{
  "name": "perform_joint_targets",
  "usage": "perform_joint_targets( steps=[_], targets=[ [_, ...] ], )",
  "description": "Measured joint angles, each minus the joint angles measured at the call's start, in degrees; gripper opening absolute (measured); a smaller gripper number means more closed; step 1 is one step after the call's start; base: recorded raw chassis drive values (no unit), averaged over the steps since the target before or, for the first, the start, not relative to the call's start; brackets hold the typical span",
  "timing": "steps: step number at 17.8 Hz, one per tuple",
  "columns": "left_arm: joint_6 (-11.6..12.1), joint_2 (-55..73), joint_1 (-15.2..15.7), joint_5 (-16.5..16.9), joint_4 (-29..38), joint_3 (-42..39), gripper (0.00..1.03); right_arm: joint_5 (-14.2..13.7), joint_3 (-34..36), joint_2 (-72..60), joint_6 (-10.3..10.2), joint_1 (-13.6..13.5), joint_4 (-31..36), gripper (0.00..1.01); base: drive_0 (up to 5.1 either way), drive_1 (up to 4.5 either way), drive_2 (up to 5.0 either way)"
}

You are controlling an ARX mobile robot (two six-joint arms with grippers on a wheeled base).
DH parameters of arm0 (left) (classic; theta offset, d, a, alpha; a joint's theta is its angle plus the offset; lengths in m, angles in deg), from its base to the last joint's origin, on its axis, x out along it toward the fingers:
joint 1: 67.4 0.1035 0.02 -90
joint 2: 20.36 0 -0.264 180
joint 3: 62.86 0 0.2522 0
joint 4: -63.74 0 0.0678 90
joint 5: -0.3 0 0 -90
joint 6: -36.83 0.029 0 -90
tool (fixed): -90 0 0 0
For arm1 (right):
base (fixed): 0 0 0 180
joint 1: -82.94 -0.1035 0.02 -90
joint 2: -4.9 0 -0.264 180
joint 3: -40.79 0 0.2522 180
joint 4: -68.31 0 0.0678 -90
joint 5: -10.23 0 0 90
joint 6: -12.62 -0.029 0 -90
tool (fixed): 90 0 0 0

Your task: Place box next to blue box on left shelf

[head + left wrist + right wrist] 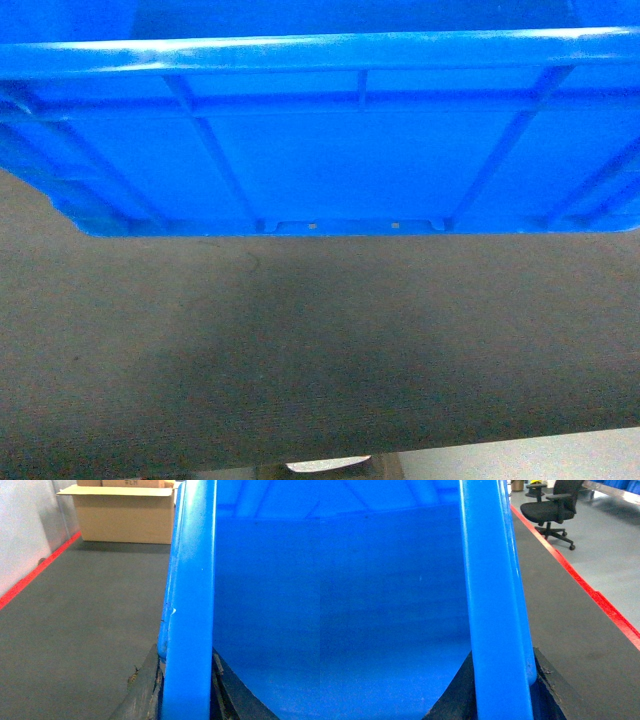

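The box (330, 150), a large bright blue ribbed crate, fills the top of the head view and hangs above the dark grey floor. My left gripper (186, 690) is shut on the box's left rim (192, 595), one dark finger (145, 690) outside and one inside the wall. At the other end my right gripper (502, 690) is shut on the right rim (492, 590) in the same way, with a finger (555, 695) on the outer side. The left shelf and the other blue box are out of view. In the head view, neither gripper shows.
A large open cardboard carton (125, 512) stands on the floor ahead on the left. Red floor tape (37, 572) runs along the left wall and another red line (580, 585) on the right. A black office chair (552, 510) stands beyond the right line.
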Motion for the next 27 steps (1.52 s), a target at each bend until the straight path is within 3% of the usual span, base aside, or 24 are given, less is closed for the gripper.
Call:
perform_joint_targets(
  steps=[27],
  targets=[
    [0.0,0.0,-0.1,-0.1,0.0,0.0,0.15,-0.1,0.0,0.0,0.2,0.0,0.0,0.21,-1.6,-1.59,-1.6]
  ],
)
